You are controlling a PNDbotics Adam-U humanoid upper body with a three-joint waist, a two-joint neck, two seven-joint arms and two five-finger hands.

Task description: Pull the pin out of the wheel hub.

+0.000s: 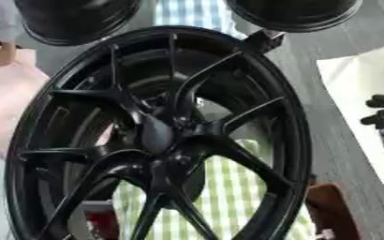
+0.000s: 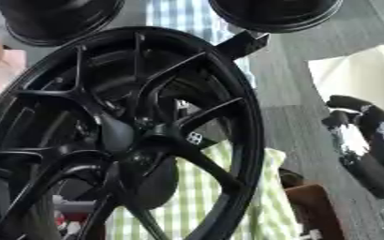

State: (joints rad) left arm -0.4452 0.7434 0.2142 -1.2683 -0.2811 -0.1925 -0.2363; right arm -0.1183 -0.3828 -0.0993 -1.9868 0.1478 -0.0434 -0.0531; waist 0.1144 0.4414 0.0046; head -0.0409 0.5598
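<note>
A large black multi-spoke wheel fills the middle of both views, tilted, with its hub at the centre of the spokes. I cannot make out a pin in the hub. A small black block sticks out at the rim's upper right. My right hand shows at the right edge, well clear of the rim, over a white sheet, its fingers relaxed and holding nothing. My left hand is in neither view.
Two more black round rims lie at the far edge. A green checked cloth lies under the wheel. White paper is on the right, a brown object at lower right, pink fabric on the left.
</note>
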